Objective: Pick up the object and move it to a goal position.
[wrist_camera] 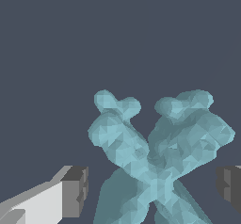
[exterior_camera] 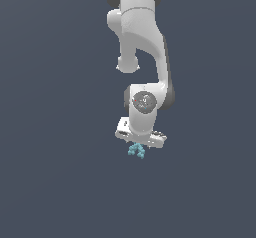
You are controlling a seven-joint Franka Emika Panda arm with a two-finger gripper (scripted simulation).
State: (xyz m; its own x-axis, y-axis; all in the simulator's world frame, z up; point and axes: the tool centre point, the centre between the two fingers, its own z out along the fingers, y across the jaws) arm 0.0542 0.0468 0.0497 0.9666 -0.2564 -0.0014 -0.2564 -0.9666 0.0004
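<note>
Hand (wrist_camera: 153, 190) fingers (wrist_camera: 75, 192) flank the object (wrist_camera: 155, 148), gaps each side.

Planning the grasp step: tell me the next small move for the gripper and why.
Probably close the gripper on the teal X-shaped piece. In the wrist view its two fingers stand apart on either side of the piece with gaps showing, so it is bracketed but not yet gripped. The exterior view shows the piece right under the hand.

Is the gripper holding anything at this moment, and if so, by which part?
Nothing is held. The gripper is open, fingers either side of the teal X-shaped piece, clear of it.
</note>
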